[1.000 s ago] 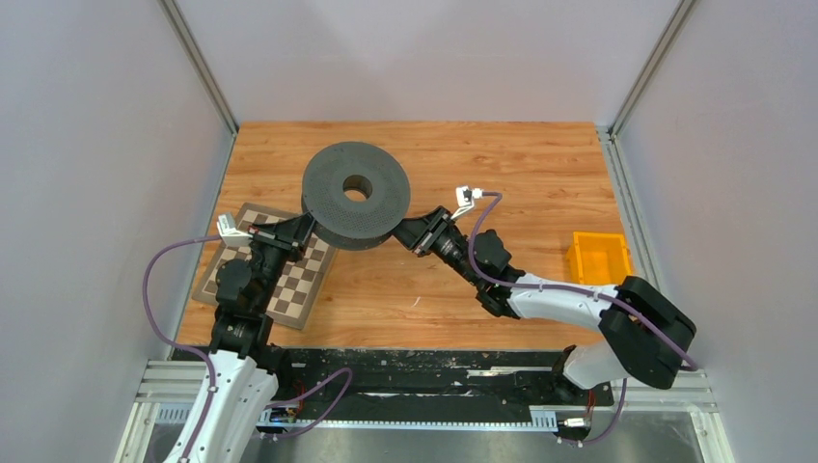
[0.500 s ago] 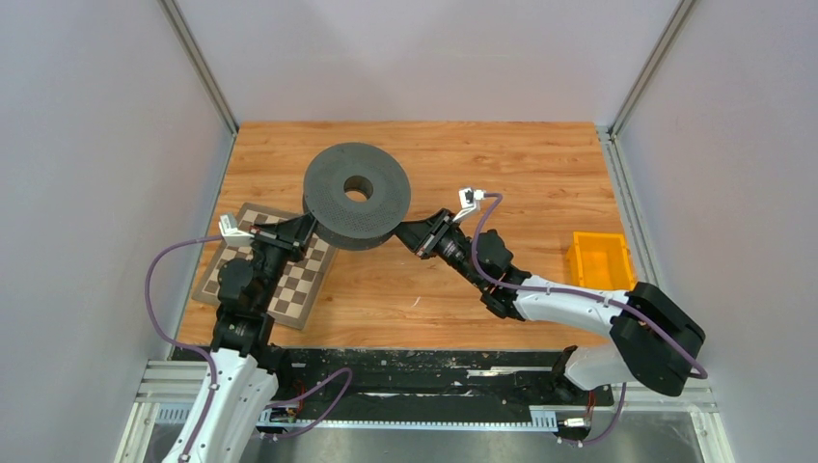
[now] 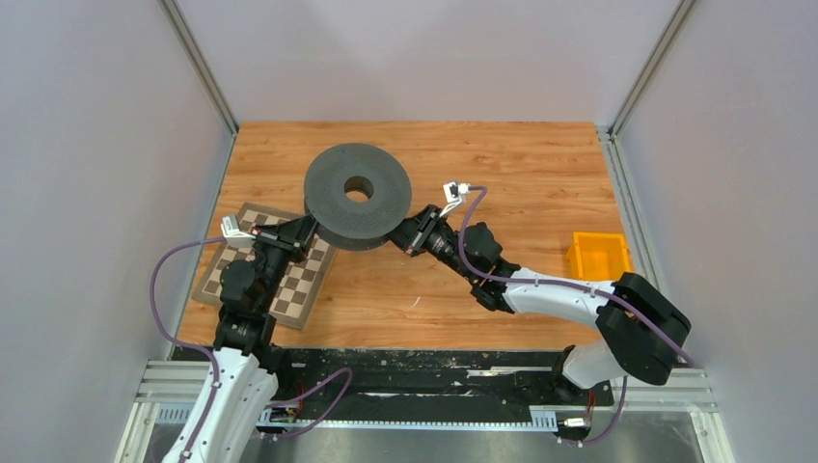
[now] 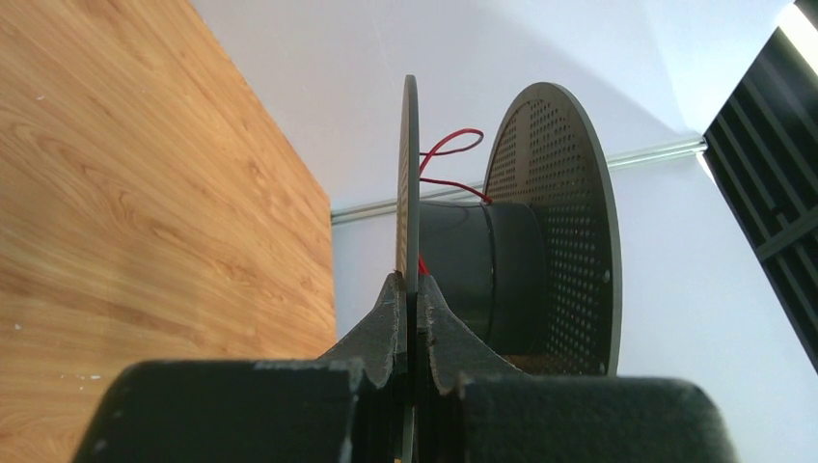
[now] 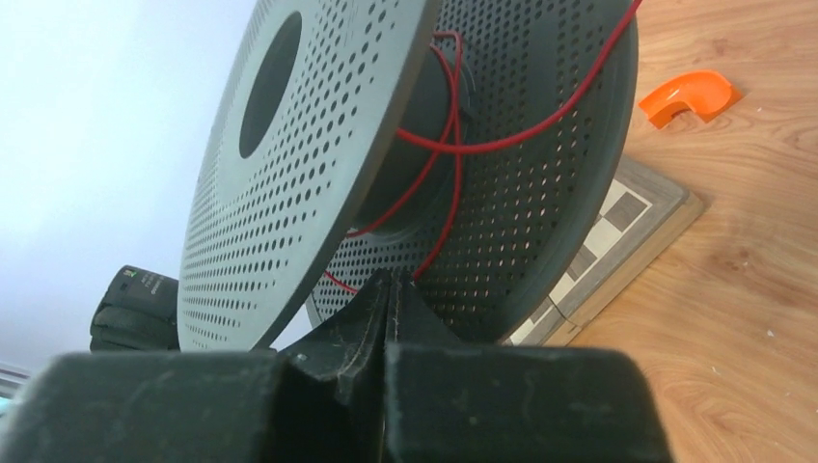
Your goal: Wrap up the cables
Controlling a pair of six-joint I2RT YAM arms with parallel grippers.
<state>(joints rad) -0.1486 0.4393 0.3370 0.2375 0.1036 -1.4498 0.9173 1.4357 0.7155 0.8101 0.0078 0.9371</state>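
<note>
You have one black spool (image 3: 328, 198) and two pincers on it: your left pincer (image 4: 410, 289) clamps a flange edge; your right pincer (image 5: 389, 285) is closed on the one red wire (image 5: 451, 154), looped loosely round the core.

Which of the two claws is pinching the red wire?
The right gripper, shut on the red wire; the left gripper clamps the spool by one disc's rim instead.

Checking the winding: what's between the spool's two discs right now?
The black hub with a few loose loops of red wire, seen in both wrist views.
</note>
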